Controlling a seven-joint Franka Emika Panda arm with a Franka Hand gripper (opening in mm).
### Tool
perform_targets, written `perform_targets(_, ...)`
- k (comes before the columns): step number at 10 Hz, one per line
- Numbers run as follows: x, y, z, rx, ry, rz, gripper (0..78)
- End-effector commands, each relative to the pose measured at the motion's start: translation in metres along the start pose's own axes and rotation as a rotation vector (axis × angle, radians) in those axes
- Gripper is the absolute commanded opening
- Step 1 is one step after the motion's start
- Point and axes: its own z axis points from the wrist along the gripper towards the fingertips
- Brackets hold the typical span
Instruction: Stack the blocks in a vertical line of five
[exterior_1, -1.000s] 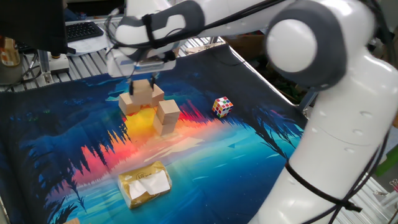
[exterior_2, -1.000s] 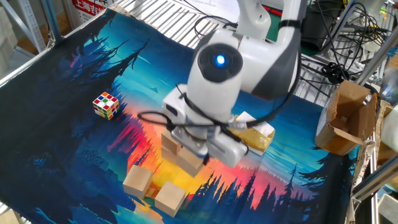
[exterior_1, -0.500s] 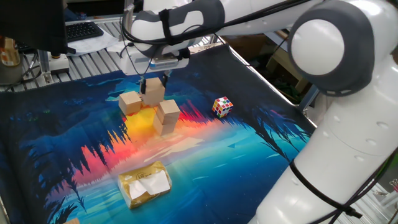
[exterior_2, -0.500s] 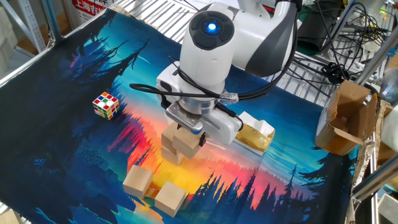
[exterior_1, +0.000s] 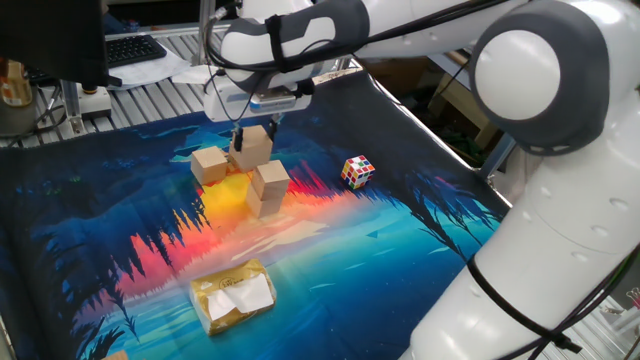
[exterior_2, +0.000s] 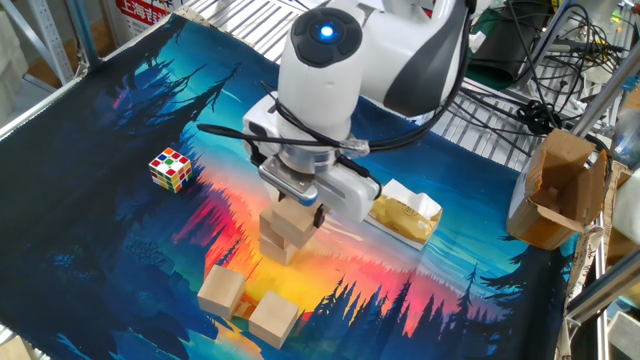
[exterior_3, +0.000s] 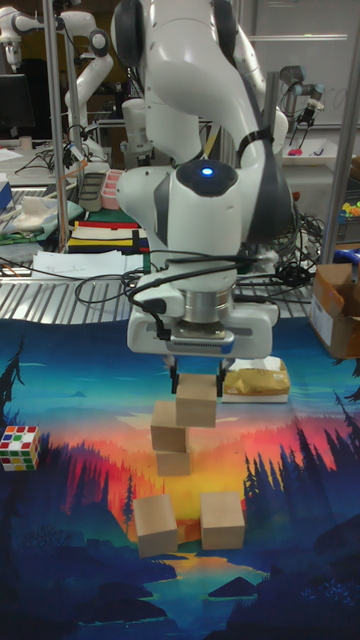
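Note:
My gripper (exterior_3: 200, 388) is shut on one light-tan block (exterior_3: 197, 401), holding it in the air. The held block hangs just above and slightly to one side of a two-block stack (exterior_3: 170, 445); in the other fixed view the held block (exterior_2: 297, 217) overlaps the stack (exterior_2: 278, 245). I cannot tell whether they touch. Two more blocks (exterior_3: 155, 525) (exterior_3: 222, 520) lie side by side on the mat in front of the stack. In one fixed view the gripper (exterior_1: 255, 133) holds the block (exterior_1: 252, 148) behind the stack (exterior_1: 269, 188), with a loose block (exterior_1: 209, 165) to the left.
A multicoloured puzzle cube (exterior_1: 358, 171) (exterior_2: 170, 169) sits on the mat away from the stack. A yellowish wrapped packet (exterior_2: 405, 215) (exterior_1: 233, 293) lies close behind the arm. A cardboard box (exterior_2: 555, 190) stands beyond the mat's edge.
The gripper has carried the held block a little sideways, near the top of the two-block stack. The blocks on the mat have not moved.

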Motion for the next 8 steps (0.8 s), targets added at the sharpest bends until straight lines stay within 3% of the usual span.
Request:
perform_targets(1,0.0023,-0.0105,-0.0029,0.000,-0.008,-0.008,1.2)
perform_targets(4,0.0046,-0.0194,-0.0028,0.000,-0.012,-0.013,1.2)
perform_targets(8,0.0046,-0.0193,-0.0028,-0.002,-0.011,-0.006,1.2)
